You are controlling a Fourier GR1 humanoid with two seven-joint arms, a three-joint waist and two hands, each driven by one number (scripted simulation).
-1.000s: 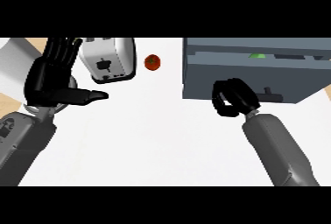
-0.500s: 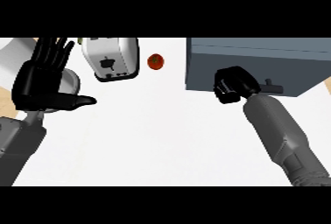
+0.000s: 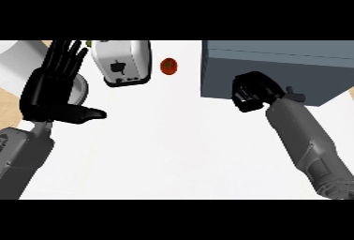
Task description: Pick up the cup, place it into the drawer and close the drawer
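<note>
Pushing done: right hand [image 3: 252, 91], fingers curled on nothing, sits against the drawer [image 3: 276, 70] front at 2 o'clock, now flush where it gaped a second ago. Cup unseen, likely inside. Left hand [image 3: 52, 89] rests open at 9 o'clock. Toaster [image 3: 123, 61] and tomato [image 3: 169, 66] toward 12.

The drawer [image 3: 276, 70] is seen as a grey-blue box at the upper right of the white counter [image 3: 180, 150], its flat front face turned toward the view's lower edge and appearing flush, with a small grey handle knob jutting out at the lower right of that face. The front is partly hidden by the right hand [image 3: 252, 91], which is held against it with fingers curled. The cup cannot be made out.
</note>
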